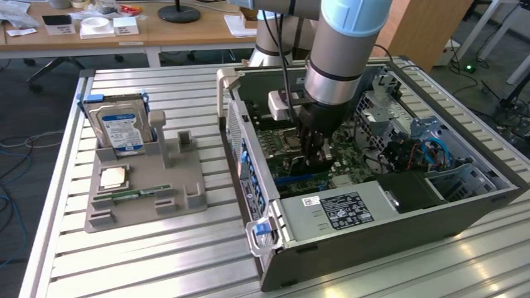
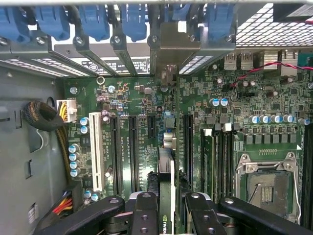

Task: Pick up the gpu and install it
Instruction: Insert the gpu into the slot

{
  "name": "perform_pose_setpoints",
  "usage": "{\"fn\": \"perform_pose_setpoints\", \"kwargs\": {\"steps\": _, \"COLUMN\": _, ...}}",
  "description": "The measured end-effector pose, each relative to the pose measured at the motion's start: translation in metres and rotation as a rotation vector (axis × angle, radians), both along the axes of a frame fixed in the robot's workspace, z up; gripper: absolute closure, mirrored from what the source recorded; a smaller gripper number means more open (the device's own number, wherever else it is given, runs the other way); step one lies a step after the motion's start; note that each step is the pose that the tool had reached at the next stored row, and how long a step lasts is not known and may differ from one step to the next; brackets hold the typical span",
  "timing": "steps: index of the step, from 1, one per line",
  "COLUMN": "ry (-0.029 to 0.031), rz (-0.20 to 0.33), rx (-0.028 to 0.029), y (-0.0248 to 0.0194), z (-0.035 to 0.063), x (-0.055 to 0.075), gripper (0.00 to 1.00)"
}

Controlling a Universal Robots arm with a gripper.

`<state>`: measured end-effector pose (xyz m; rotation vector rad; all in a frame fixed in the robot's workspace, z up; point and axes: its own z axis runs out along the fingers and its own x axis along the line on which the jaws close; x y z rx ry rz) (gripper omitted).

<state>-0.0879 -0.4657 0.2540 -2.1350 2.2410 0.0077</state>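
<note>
Pincer (image 2: 166, 205) pinching gpu (image 2: 166, 181) edge-on above motherboard (image 2: 146, 122) slots inside computer case (image 1: 463, 205), lined up for seating.

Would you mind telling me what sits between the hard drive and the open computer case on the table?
In the exterior view, one upright post of the grey fixture tray stands between the hard drive and the computer case.

The grey-and-pale-blue arm (image 1: 339, 56) reaches straight down into the open computer case (image 1: 463, 205); its black gripper (image 2: 166, 205) appears clamped on the thin black gpu card (image 2: 166, 171).
</note>
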Motion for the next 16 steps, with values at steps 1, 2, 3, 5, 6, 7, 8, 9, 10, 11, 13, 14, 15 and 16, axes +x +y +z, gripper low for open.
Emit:
{"fn": "perform_pose_setpoints", "kwargs": {"steps": 1, "ry": 0.0000, "rz": 0.000, "rx": 0.0000, "y": 0.0000, "z": -0.0003, "x": 0.0000, "gripper": 0.74}}
{"fn": "perform_pose_setpoints", "kwargs": {"steps": 2, "ry": 0.0001, "rz": 0.000, "rx": -0.0002, "y": 0.0000, "z": -0.0003, "x": 0.0000, "gripper": 0.74}}
{"fn": "perform_pose_setpoints", "kwargs": {"steps": 3, "ry": 0.0001, "rz": 0.001, "rx": -0.0003, "y": 0.0000, "z": -0.0004, "x": -0.0001, "gripper": 0.74}}
{"fn": "perform_pose_setpoints", "kwargs": {"steps": 5, "ry": 0.0000, "rz": 0.001, "rx": -0.0001, "y": 0.0001, "z": -0.0006, "x": -0.0002, "gripper": 0.74}}
{"fn": "perform_pose_setpoints", "kwargs": {"steps": 6, "ry": 0.0000, "rz": 0.001, "rx": -0.0001, "y": 0.0000, "z": -0.0007, "x": -0.0002, "gripper": 0.74}}
{"fn": "perform_pose_setpoints", "kwargs": {"steps": 7, "ry": -0.0002, "rz": 0.001, "rx": 0.0003, "y": 0.0001, "z": -0.0011, "x": -0.0002, "gripper": 0.74}}
{"fn": "perform_pose_setpoints", "kwargs": {"steps": 8, "ry": -0.0002, "rz": 0.002, "rx": 0.0005, "y": 0.0001, "z": -0.0019, "x": -0.0002, "gripper": 0.74}}
{"fn": "perform_pose_setpoints", "kwargs": {"steps": 9, "ry": -0.0001, "rz": 0.002, "rx": 0.0001, "y": 0.0001, "z": -0.0025, "x": -0.0002, "gripper": 0.74}}
{"fn": "perform_pose_setpoints", "kwargs": {"steps": 10, "ry": 0.0000, "rz": 0.002, "rx": 0.0000, "y": 0.0001, "z": -0.0032, "x": -0.0002, "gripper": 0.74}}
{"fn": "perform_pose_setpoints", "kwargs": {"steps": 11, "ry": 0.0000, "rz": 0.002, "rx": -0.0002, "y": 0.0001, "z": -0.0037, "x": -0.0002, "gripper": 0.74}}
{"fn": "perform_pose_setpoints", "kwargs": {"steps": 13, "ry": 0.0000, "rz": 0.002, "rx": -0.0002, "y": 0.0001, "z": -0.0049, "x": -0.0003, "gripper": 0.74}}
{"fn": "perform_pose_setpoints", "kwargs": {"steps": 14, "ry": 0.0000, "rz": 0.002, "rx": -0.0001, "y": 0.0000, "z": -0.0055, "x": -0.0003, "gripper": 0.74}}
{"fn": "perform_pose_setpoints", "kwargs": {"steps": 15, "ry": 0.0001, "rz": 0.002, "rx": -0.0003, "y": 0.0000, "z": -0.0056, "x": -0.0003, "gripper": 0.74}}
{"fn": "perform_pose_setpoints", "kwargs": {"steps": 16, "ry": 0.0002, "rz": 0.002, "rx": -0.0004, "y": 0.0000, "z": -0.0057, "x": -0.0003, "gripper": 0.74}}
